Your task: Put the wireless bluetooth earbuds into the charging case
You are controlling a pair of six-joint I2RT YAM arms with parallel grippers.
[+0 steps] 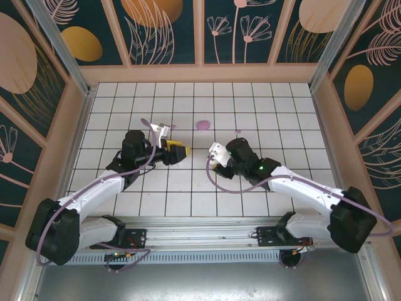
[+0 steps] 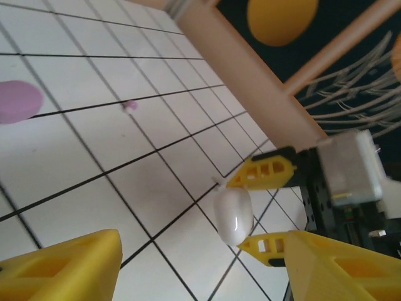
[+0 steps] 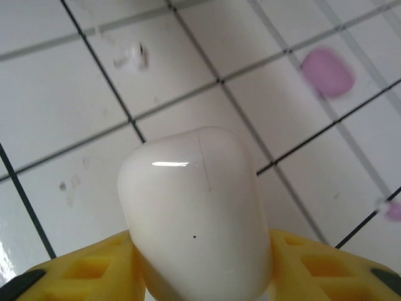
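Observation:
My right gripper is shut on a glossy white charging case, which stands closed between its yellow fingers well above the tiles. The same grip appears in the left wrist view, with the case between the right gripper's fingers. A tiny white earbud lies on a tile beyond the case. A pale pink earbud lies farther back. My left gripper is open with nothing between its fingers, pointing at the right gripper from the left.
A pink-purple pebble-shaped case rests on the tiles behind the two grippers, also seen from the right wrist. A small pink speck lies to its right. Wooden frame walls bound the white tiled floor.

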